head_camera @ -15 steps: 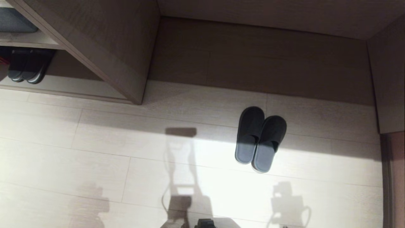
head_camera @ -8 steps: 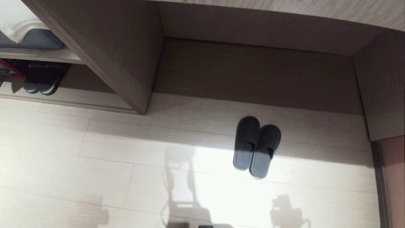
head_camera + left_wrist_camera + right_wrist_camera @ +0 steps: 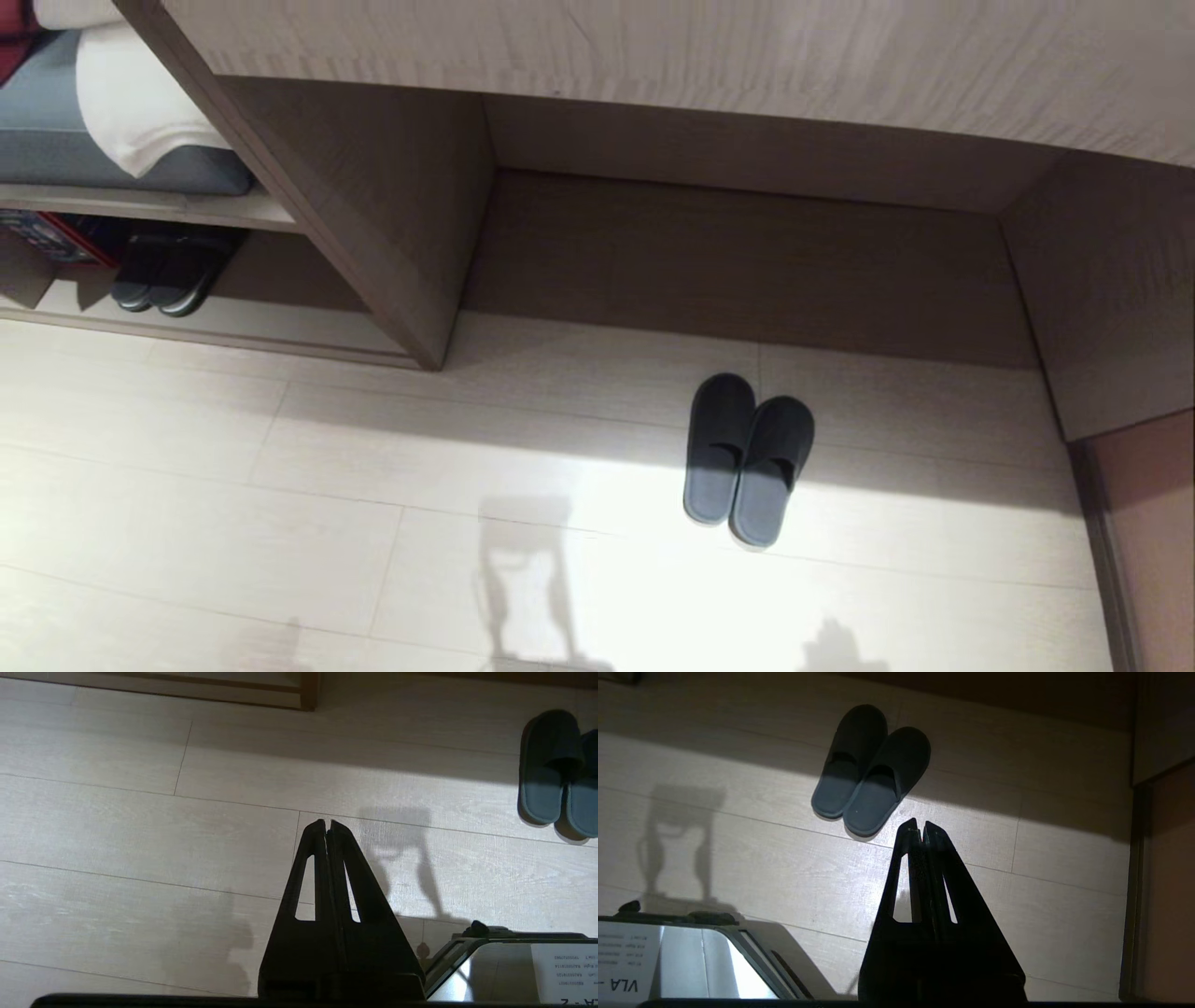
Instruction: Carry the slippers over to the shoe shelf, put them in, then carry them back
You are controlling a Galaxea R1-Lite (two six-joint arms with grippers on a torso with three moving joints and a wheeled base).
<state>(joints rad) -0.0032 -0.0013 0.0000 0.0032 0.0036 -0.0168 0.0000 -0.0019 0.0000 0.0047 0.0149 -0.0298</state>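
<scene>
On floor: two slippers (image 3: 747, 459) touching; both pincers (image 3: 328, 823) (image 3: 920, 823) closed, empty.

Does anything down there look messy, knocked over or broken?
Nothing stands out. The slippers sit neatly side by side on the floor, toes toward the empty recess, while another dark pair is tucked into the shoe shelf. No spills or damage show.

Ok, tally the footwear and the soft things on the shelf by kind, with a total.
Blue-grey slippers on the floor: 2
Dark slippers with pale-edged soles in the shoe shelf: 2
White folded cloth: 1
Grey cushion: 1
Red fabric item: 1
Total: 7
</scene>
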